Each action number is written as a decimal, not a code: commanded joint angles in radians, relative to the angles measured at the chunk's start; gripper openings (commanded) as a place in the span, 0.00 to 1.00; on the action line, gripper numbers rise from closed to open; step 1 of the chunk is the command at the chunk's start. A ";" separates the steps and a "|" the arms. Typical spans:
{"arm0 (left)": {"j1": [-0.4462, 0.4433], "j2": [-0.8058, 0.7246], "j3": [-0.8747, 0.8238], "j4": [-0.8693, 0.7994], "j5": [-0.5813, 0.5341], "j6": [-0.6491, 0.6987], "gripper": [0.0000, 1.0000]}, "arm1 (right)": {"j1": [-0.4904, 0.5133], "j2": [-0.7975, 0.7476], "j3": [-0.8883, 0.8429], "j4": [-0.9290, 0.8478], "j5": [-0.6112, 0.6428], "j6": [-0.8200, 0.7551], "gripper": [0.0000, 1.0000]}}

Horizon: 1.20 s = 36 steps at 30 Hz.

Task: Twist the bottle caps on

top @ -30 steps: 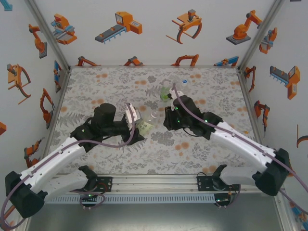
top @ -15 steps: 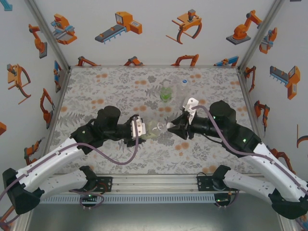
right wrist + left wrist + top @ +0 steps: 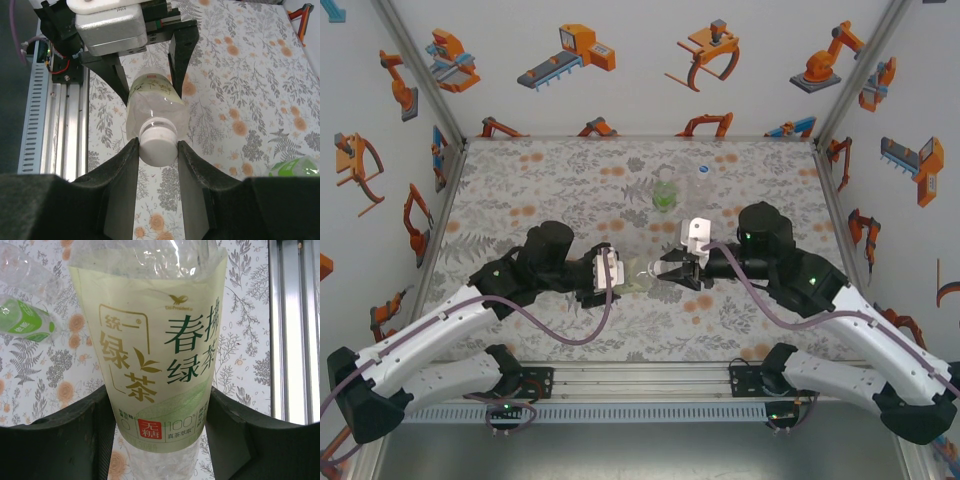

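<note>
Grips, at left, with the left gripper (image 3: 620, 274) clenched round the pale yellow-label bottle (image 3: 150, 355), held on its side above the table (image 3: 520, 190). Meets its mouth, mid-scene, with the white cap (image 3: 158, 143), pinched tight in the right gripper (image 3: 665, 270). Closes the last gap between cap and neck. Leaves, by the look of it, only the turning to seat this cap. Differs from a second ago: places the right gripper back then lower down, still apart from the held bottle; half a second ago, just short of the mouth.
</note>
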 commanded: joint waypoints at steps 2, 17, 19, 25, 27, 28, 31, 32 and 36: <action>-0.005 -0.006 0.029 -0.003 0.045 0.030 0.00 | 0.009 0.004 0.029 0.008 -0.020 -0.034 0.15; -0.005 0.029 0.058 -0.031 0.126 0.013 0.00 | 0.018 0.047 0.073 -0.170 -0.074 -0.228 0.00; -0.005 0.039 0.068 -0.039 0.141 0.009 0.00 | 0.019 0.054 0.090 -0.200 -0.088 -0.270 0.00; -0.005 0.053 0.083 -0.059 0.168 0.018 0.00 | 0.026 0.071 0.129 -0.269 -0.128 -0.386 0.00; -0.005 0.061 0.092 -0.070 0.172 0.021 0.00 | 0.029 0.075 0.141 -0.291 -0.133 -0.424 0.00; -0.005 0.066 0.094 -0.076 0.178 0.024 0.00 | 0.032 0.079 0.147 -0.300 -0.132 -0.440 0.00; -0.005 0.079 0.103 -0.088 0.194 0.027 0.00 | 0.044 0.090 0.170 -0.329 -0.121 -0.484 0.00; -0.005 0.082 0.105 -0.091 0.200 0.027 0.00 | 0.047 0.095 0.179 -0.343 -0.121 -0.500 0.00; -0.005 0.092 0.111 -0.098 0.220 0.025 0.00 | 0.066 0.118 0.214 -0.409 -0.112 -0.576 0.00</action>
